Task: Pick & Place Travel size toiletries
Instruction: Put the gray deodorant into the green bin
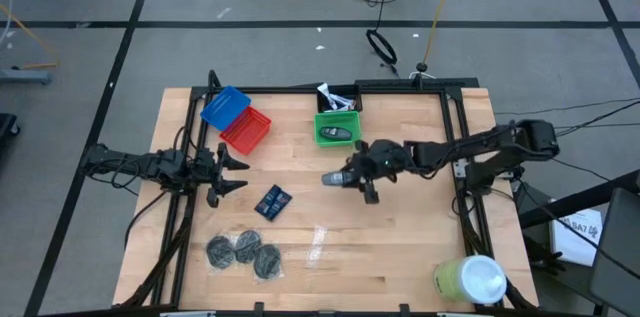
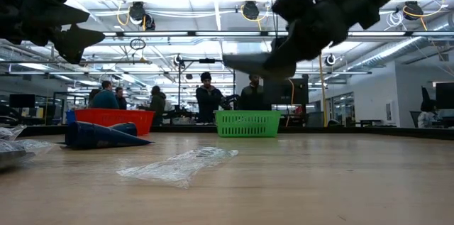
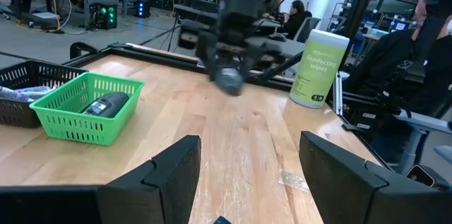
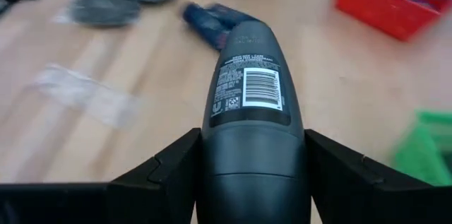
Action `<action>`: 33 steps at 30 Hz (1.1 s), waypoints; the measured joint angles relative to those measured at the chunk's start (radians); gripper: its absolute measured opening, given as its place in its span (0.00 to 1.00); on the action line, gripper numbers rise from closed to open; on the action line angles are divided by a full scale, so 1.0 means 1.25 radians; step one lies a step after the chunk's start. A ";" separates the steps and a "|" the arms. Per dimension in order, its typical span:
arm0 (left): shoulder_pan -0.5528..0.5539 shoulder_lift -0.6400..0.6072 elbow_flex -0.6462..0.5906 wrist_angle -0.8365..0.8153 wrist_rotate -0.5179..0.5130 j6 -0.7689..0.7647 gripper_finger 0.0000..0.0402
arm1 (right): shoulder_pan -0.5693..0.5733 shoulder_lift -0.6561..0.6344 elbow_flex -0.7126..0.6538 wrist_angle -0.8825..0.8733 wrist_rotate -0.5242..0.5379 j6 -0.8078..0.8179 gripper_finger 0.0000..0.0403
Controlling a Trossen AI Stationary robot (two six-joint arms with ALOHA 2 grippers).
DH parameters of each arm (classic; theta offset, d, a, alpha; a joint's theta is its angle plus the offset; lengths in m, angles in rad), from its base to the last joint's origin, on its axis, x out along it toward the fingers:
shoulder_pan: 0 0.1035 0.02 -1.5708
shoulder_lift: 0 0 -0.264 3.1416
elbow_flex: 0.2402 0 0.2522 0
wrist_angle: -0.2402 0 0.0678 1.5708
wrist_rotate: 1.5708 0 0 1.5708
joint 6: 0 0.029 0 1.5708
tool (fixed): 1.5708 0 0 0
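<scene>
One dark grey oval piece (image 4: pixel 251 104) clamped lengthwise in right tool (image 1: pixel 352 179), level above table, left tool (image 1: pixel 232 174) spread.

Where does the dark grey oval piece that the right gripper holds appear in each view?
High view: dark grey oval piece at centre, below the green basket.
Low view: upper middle, above the basket.
Left wrist view: top centre, basket left.
Right wrist view: centre, between the fingers.

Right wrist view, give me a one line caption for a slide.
Right gripper holds a dark grey oval deodorant above the table, label and barcode up, with blue packets beyond.
</scene>
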State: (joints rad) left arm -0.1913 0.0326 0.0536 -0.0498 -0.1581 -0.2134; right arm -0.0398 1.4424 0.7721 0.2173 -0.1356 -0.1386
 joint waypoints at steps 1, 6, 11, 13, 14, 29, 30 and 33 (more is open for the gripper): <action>0.000 0.000 0.000 0.000 0.000 0.000 0.59 | -0.017 -0.005 -0.011 0.011 0.001 0.004 0.52; 0.000 0.000 0.000 0.000 0.000 0.000 0.59 | -0.108 -0.008 -0.024 0.068 0.003 0.014 0.52; 0.000 0.000 0.000 0.000 0.000 0.000 0.59 | -0.192 -0.009 -0.021 0.098 0.001 -0.027 0.52; 0.000 0.000 0.000 0.000 0.000 0.000 0.59 | -0.226 -0.008 -0.021 0.093 0.002 -0.025 0.52; 0.000 0.000 0.000 0.000 0.000 0.000 0.59 | -0.242 -0.007 -0.021 0.092 0.002 -0.025 0.52; 0.000 0.000 0.000 0.000 0.000 0.000 0.59 | -0.350 0.184 0.073 0.148 -0.062 -0.031 0.52; 0.000 0.000 0.000 0.000 0.000 0.000 0.59 | -0.358 0.198 0.083 0.139 -0.061 -0.032 0.52; 0.000 0.000 0.000 0.000 0.000 0.000 0.59 | -0.382 0.230 0.101 0.124 -0.060 -0.031 0.52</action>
State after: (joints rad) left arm -0.1913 0.0326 0.0536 -0.0498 -0.1581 -0.2134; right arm -0.5168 1.7300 0.8981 0.3729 -0.2111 -0.1776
